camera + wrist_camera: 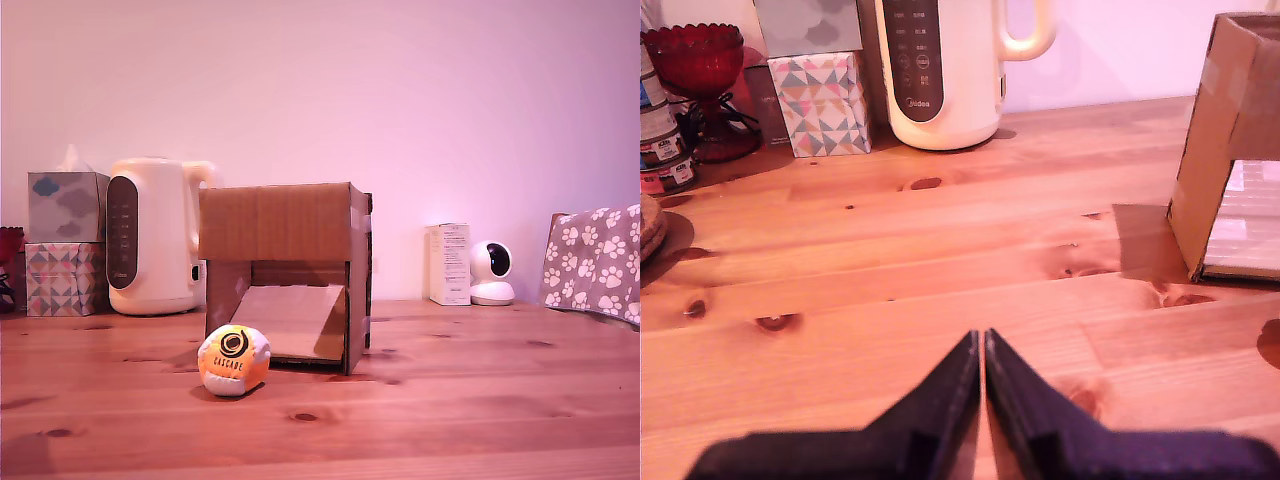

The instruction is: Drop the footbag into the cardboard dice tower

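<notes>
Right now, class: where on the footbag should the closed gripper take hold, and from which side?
Open the gripper first. Grip the footbag across its round middle, probably coming from above: it sits free on the table, and the cardboard dice tower stands close behind.

On the table (pixel 450 400), the footbag (pixel 233 359) lies just before the tower (pixel 287 275), at the left corner of its opening in the exterior view; the ramp (pixel 295 320) slopes inside the tower; behind and to the exterior view's left stands a kettle (pixel 150 236); left of it, two tissue boxes (pixel 66 245) are stacked; far right of the tower, a small box (pixel 449 264) stands beside a camera (pixel 491 272); a cloth (pixel 598 262) is at the right edge.
</notes>
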`<state>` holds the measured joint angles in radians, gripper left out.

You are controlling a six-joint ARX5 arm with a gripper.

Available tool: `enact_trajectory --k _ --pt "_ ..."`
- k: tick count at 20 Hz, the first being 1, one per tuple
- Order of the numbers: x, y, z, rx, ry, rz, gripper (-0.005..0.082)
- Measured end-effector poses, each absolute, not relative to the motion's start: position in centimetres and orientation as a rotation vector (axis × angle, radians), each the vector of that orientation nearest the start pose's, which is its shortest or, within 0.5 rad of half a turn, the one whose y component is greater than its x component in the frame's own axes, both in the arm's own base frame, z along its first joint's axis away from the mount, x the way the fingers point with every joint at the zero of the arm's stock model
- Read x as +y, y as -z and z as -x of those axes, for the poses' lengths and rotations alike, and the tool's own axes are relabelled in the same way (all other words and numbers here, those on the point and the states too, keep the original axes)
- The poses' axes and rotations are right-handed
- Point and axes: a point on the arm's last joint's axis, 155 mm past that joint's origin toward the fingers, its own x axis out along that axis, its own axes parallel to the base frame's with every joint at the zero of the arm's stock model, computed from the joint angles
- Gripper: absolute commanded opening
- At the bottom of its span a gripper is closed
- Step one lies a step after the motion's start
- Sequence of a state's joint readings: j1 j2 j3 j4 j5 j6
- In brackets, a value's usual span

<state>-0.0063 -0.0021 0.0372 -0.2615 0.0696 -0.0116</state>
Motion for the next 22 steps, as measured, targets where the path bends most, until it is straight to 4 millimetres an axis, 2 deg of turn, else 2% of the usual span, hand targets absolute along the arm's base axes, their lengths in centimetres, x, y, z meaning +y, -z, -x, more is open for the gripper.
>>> enact_trajectory --k 8,11,13,16,20,22 --pt "-1.6 -11.9 -24.4 0.214 0.081 0.031 -0.0024" --pt "-2.4 -14.2 -24.7 0.124 0.126 0.08 -0.0024" --pt "-3.7 -15.7 -24.6 0.074 0.199 0.137 -0.0024" --pt "-5.6 -16.7 -24.1 0.063 0.299 0.195 -0.0024" --pt "-8.1 -20.6 -22.7 0.013 0.433 0.206 -0.0024" --pt "-9.0 -21.6 -22.5 0.027 0.478 0.207 -0.0024"
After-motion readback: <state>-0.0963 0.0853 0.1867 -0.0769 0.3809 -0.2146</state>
